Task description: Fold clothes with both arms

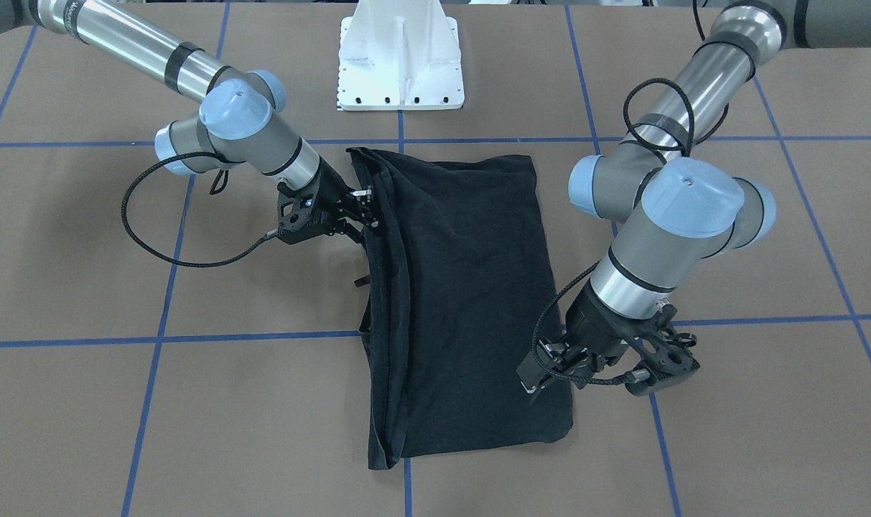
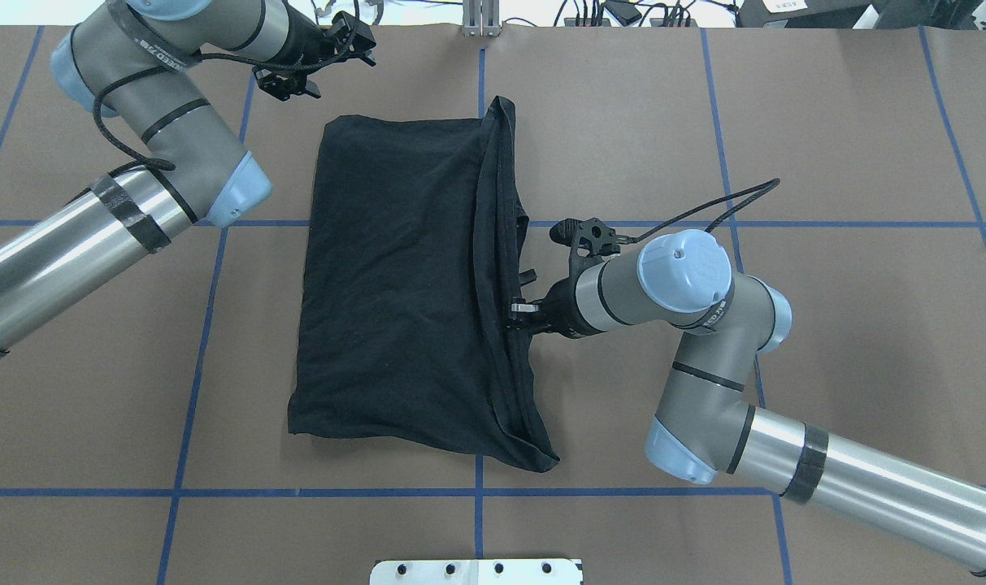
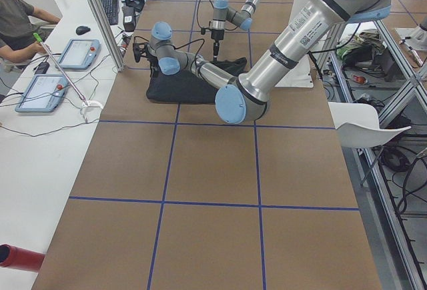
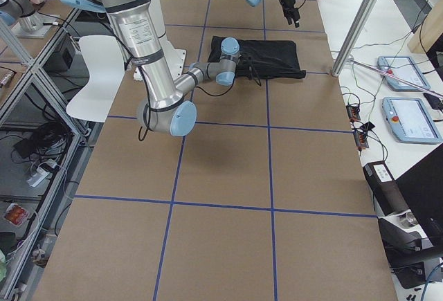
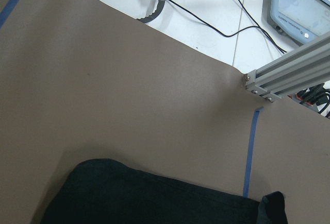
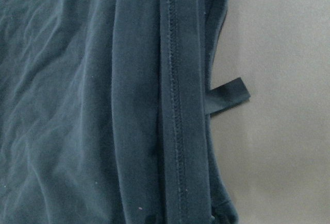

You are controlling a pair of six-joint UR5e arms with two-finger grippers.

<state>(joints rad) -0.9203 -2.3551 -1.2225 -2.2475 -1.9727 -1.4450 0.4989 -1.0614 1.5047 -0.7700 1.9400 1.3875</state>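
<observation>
A: Shirt?
B: Black T-shirt [image 2: 395, 284] lies folded flat in the middle of the table [image 2: 785, 122], plain side up, layered hems along the robot's right.
A: Claws?
B: Right gripper [image 2: 517, 317] is at that hem edge, fingers apart. Left gripper [image 2: 288, 84] hangs raised by the far left corner, fingers apart, empty.
</observation>
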